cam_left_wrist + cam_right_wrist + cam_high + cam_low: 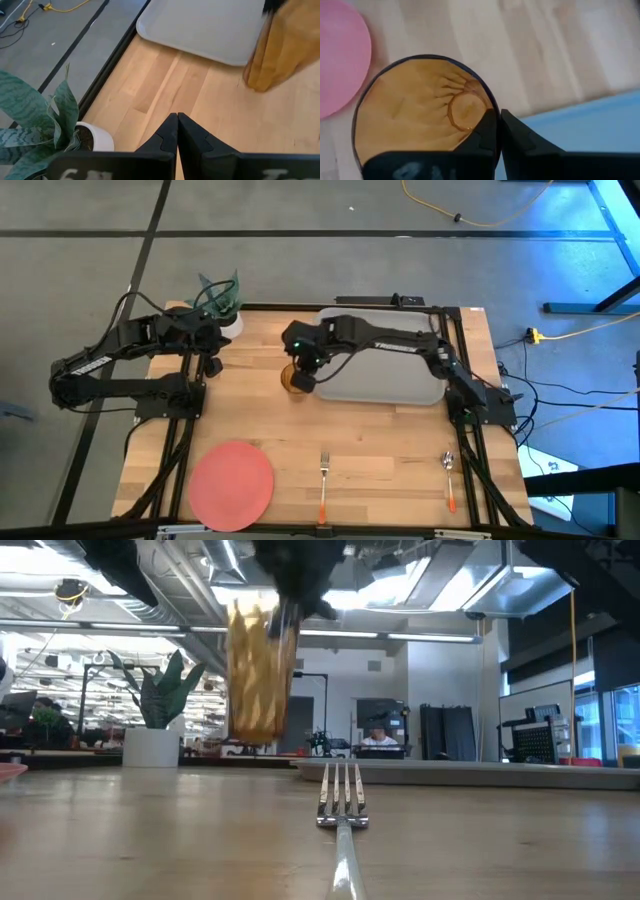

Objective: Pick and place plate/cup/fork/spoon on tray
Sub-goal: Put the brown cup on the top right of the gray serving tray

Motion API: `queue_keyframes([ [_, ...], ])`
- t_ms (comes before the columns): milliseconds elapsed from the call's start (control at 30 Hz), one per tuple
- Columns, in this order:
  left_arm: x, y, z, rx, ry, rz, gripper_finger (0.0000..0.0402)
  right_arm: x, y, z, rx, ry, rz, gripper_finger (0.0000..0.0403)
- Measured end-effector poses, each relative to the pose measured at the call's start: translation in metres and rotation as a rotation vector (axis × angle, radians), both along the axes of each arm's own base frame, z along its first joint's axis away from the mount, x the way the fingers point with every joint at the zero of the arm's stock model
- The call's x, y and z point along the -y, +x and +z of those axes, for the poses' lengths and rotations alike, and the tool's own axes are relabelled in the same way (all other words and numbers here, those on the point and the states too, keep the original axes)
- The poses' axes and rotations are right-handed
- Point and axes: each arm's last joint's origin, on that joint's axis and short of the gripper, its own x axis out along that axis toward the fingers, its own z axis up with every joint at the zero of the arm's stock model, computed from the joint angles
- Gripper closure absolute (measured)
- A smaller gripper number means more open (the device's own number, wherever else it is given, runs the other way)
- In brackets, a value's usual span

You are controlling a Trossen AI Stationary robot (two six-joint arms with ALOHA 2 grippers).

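Both arms matte black, jointed tubular links with black cables along them. Green indicator light on right hand (301,370) near frame centre. Left hand (177,131) fingers: dark, angular, tapered tips; white lettering on housing, bottom edge.

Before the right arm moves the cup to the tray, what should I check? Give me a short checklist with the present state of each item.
1. Grip on the cup: right gripper pinches its rim, one finger inside, one outside: ok.
2. Cup lifted off the table: the low view shows a gap under its base: ok.
3. Cup upright: it hangs slightly tilted: not ok.
4. Free space on the tray: its grey surface shows nothing lying on it: ok.
5. Left gripper out of the path: shut, parked beside the plant pot: ok.
6. Plate, fork, spoon away from the path: near the front edge: ok.
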Motion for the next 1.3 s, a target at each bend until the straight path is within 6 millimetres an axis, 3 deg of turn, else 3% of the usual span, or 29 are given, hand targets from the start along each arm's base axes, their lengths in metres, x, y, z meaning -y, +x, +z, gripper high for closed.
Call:
queue_keyframes([
  [333, 0.000, 0.000, 0.000, 0.005, -0.011, -0.015, 0.0401, 0.018, -0.069, 0.045, -0.228, -0.074, -0.252, 0.0392],
  [800, 0.000, 0.001, 0.000, -0.010, 0.018, -0.044, 0.0401, 0.081, -0.137, 0.101, -0.095, -0.089, -0.484, 0.0392],
  [1067, 0.000, 0.002, 0.001, -0.007, 0.021, -0.044, 0.0401, 0.099, -0.176, 0.111, -0.098, -0.080, -0.553, 0.0392],
  [1300, -0.001, 0.004, 0.003, 0.015, 0.060, -0.044, 0.0401, 0.108, -0.221, 0.090, -0.187, -0.100, -0.716, 0.0392],
])
